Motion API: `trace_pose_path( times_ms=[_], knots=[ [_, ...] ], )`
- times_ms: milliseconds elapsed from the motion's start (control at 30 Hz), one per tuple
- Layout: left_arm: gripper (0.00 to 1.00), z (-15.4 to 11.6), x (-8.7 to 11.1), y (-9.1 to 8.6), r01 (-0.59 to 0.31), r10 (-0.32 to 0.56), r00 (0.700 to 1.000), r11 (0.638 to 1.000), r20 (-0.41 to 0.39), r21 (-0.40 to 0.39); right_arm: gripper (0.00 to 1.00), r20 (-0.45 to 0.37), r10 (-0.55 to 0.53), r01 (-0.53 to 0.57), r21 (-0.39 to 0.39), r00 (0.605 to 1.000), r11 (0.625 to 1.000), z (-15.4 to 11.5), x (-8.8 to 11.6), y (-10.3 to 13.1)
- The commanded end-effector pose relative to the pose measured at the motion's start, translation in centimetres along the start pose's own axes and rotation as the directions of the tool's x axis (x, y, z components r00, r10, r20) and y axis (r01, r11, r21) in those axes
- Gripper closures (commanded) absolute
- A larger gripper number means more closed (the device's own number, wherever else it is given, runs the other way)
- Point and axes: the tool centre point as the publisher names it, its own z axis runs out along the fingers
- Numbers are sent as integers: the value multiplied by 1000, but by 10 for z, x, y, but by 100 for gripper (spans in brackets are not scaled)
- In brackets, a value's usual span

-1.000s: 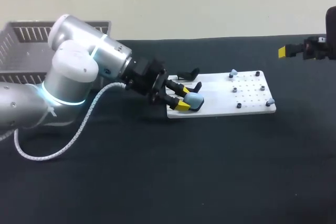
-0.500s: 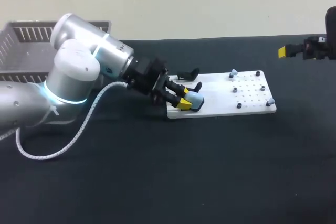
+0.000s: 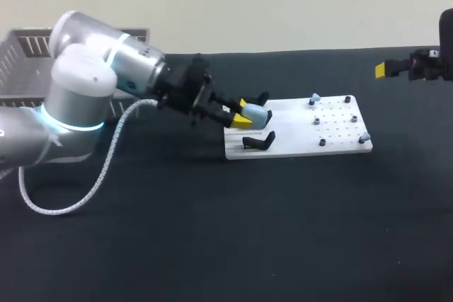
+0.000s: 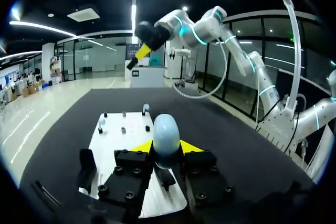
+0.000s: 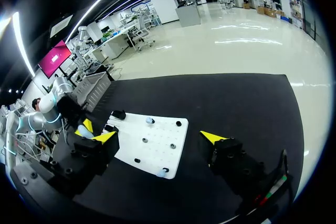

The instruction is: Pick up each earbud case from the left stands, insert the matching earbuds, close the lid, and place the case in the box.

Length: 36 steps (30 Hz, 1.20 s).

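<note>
One blue earbud case [image 3: 257, 115] held in left gripper [image 3: 243, 114] over white board [image 3: 333, 132], right gripper [image 5: 158, 137] wide.

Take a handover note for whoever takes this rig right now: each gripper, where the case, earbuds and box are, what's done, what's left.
Left gripper: shut on the light-blue earbud case, held above the white board, clear of the black stands. The lid looks closed.
Right gripper: open, empty, out at the table's far right.
Earbuds: two small light-blue pieces sit on the board.
Grey basket: far left corner of the table.
Done: case is off its stand.
Left: insert earbuds, close lid, place case in basket.
</note>
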Motion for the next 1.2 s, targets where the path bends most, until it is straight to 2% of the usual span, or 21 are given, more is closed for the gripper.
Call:
trace_pose_path(
  times_ms=[33,133,400,567,867,1200],
  knots=[
    [100,-25,-11,-19,-2,6,997,999,76,-52,0,0,-1,1,0,1000,1000,0,0,0],
    [100,-36,-19,-22,5,2,991,999,133,-53,0,0,-1,1,0,1000,1000,0,0,0],
    [100,-49,-32,-29,-9,21,982,998,189,-61,0,0,-1,1,0,1000,1000,0,0,0],
    [100,-54,-39,-32,-29,46,981,996,188,-89,0,0,-1,1,0,1000,1000,0,0,0],
    [100,-55,-39,-33,-39,62,982,991,179,-127,0,0,-1,1,0,1000,1000,0,0,0],
    [100,-57,-37,-33,-51,75,975,992,207,-117,0,0,-1,1,0,1000,1000,0,0,0]
  ],
)
